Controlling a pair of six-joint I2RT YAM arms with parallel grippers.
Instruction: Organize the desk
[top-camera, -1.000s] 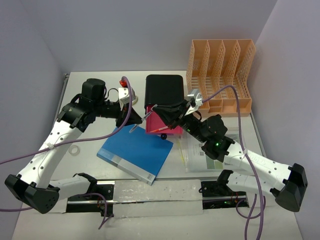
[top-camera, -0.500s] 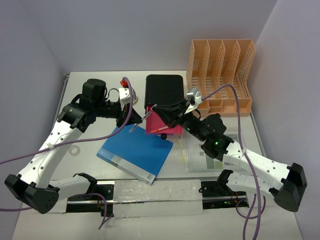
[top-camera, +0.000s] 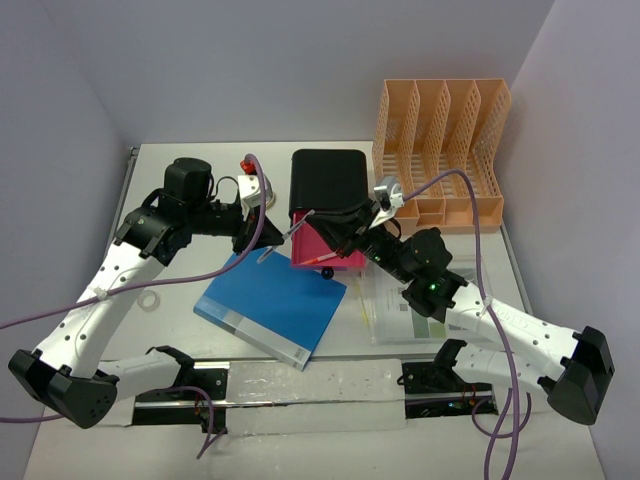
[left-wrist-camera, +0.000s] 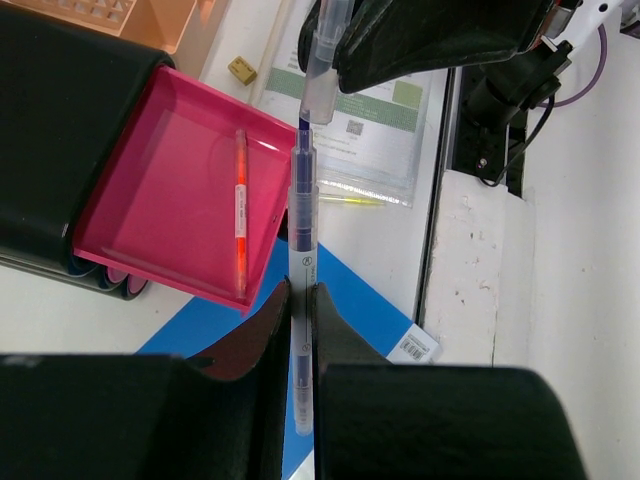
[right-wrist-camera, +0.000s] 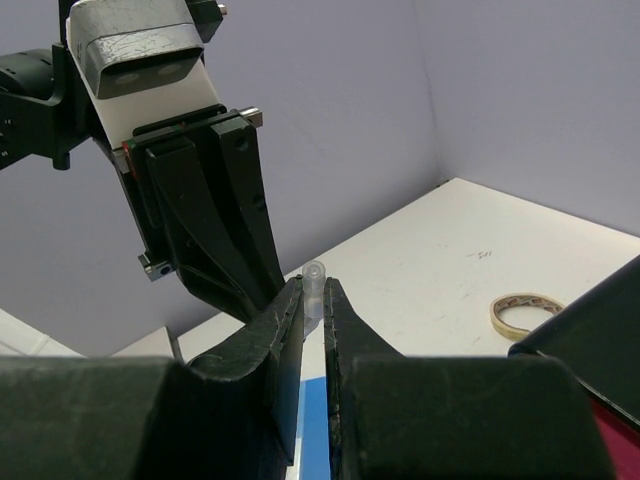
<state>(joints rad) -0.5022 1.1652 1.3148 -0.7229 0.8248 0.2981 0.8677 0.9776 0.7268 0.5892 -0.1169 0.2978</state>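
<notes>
Above the white desk (top-camera: 170, 340) my two grippers meet tip to tip. The left gripper (top-camera: 262, 248) (left-wrist-camera: 302, 292) is shut on a clear-barrelled blue pen (left-wrist-camera: 302, 230) (top-camera: 281, 239), which points at the right gripper. The right gripper (top-camera: 322, 228) (right-wrist-camera: 314, 297) is shut on the pen's clear cap (right-wrist-camera: 314, 280) (left-wrist-camera: 321, 70). The cap's mouth sits at the pen's dark blue tip. The pair hangs over the open pink drawer (left-wrist-camera: 180, 200) (top-camera: 326, 250).
The black drawer box (top-camera: 328, 180) stands at mid-back, with an orange pen (left-wrist-camera: 240, 195) in its open drawer. An orange file rack (top-camera: 440, 150) is at back right. A blue book (top-camera: 270, 305), a clear sleeve with paper (top-camera: 400, 312) and a tape roll (top-camera: 150, 300) lie on the desk.
The right arm has shifted very slightly toward the left gripper. Both grips are unchanged.
</notes>
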